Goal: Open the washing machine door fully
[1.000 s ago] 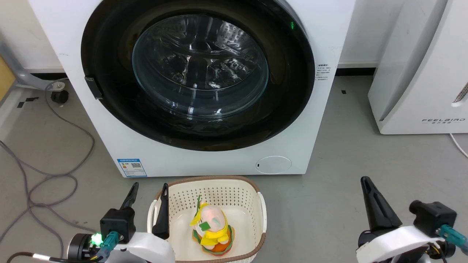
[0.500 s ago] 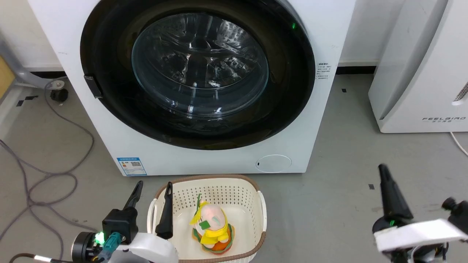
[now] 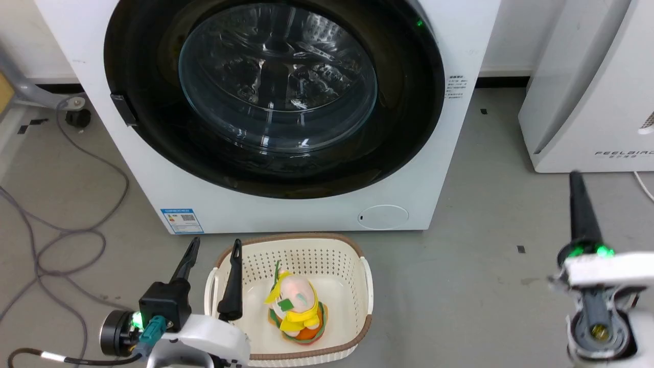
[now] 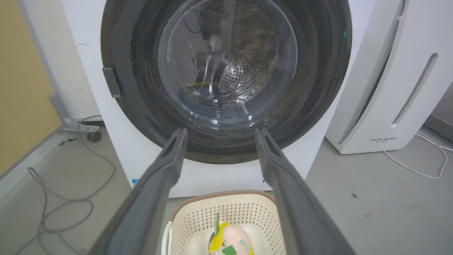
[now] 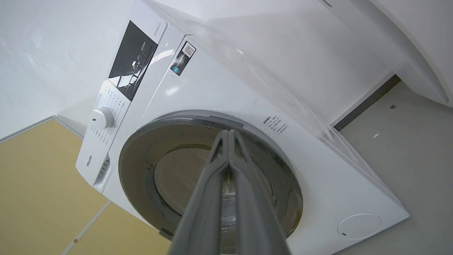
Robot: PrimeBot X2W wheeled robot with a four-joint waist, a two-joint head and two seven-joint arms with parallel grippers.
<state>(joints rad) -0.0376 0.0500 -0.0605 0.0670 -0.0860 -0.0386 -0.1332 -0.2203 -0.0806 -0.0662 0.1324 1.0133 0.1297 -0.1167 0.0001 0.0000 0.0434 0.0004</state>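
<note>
Washing machine door (image 3: 276, 97) sits closed, flush in the machine's front, ahead of and above the left pincer (image 3: 215, 241) and well apart from it; that pincer's fingers are spread wide and hold nothing, hovering by the near-left rim of a cream basket (image 3: 366, 286) with a soft toy (image 3: 294, 312) inside. The right pincer (image 3: 575, 179) is off to the door's right, raised well above the floor, fingers pressed together and empty; in its wrist view they aim toward the door's glossy ring. A small dark tab (image 3: 118, 109) on the door's rim lies on the far side from the right pincer; I judge it the likely pull point, though whether it is a handle or a latch cannot be told. Closed fingers on the slick ring could skid off without catching, and pulling at the wrong edge would strain against the hinge, whose side is not visible. The basket stands just before the machine, so a reaching arm might knock it. Head view cuts off the door's top, and glare on the glass blurs the drum.
</note>
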